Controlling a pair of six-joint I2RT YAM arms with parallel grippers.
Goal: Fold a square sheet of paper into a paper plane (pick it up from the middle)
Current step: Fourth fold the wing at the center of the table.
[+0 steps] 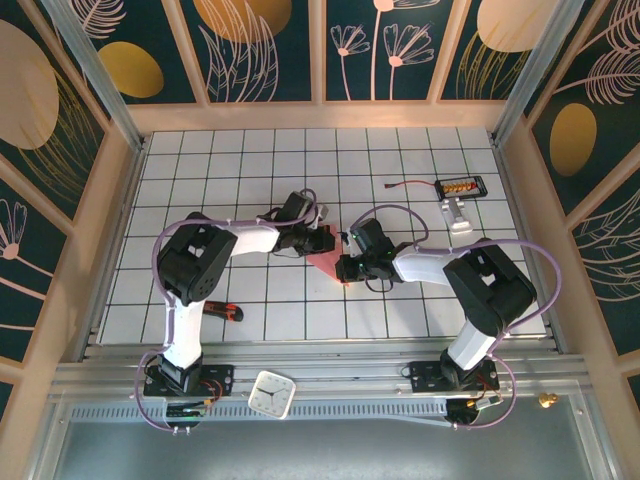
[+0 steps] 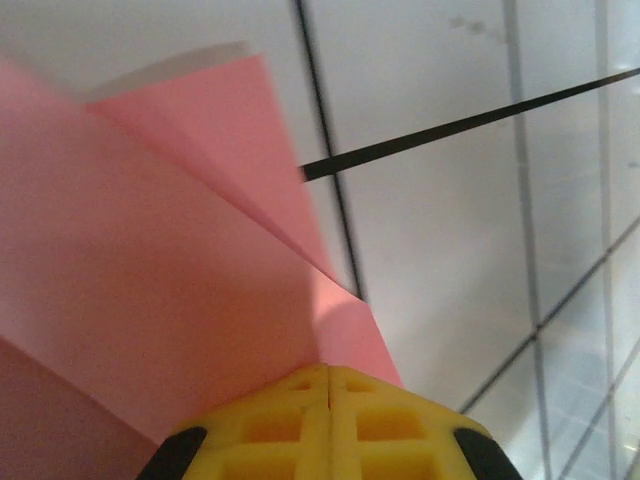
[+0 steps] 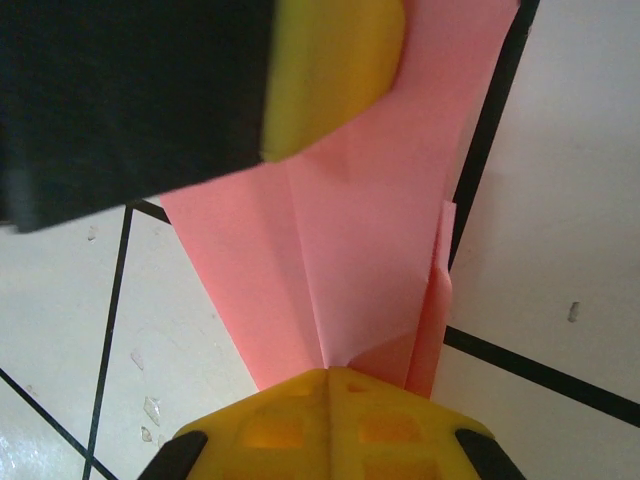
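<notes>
The salmon-pink square sheet of paper (image 1: 326,258) is folded into a narrow creased paper plane and held just above the tiled table between both arms. My left gripper (image 1: 318,236) is shut on its far end; in the left wrist view the yellow jaws (image 2: 328,374) meet on a pink edge of the paper (image 2: 170,270). My right gripper (image 1: 346,268) is shut on its near end. In the right wrist view its jaws (image 3: 331,374) pinch the layered folds (image 3: 350,240), and a yellow fingertip (image 3: 330,70) of the left gripper sits at the other end.
A red-handled black tool (image 1: 222,310) lies by the left arm's base. A small white clock (image 1: 271,393) sits on the front rail. A black device with a cable (image 1: 461,186) and a white part (image 1: 459,217) lie at the back right. Panel walls (image 1: 320,60) enclose the table.
</notes>
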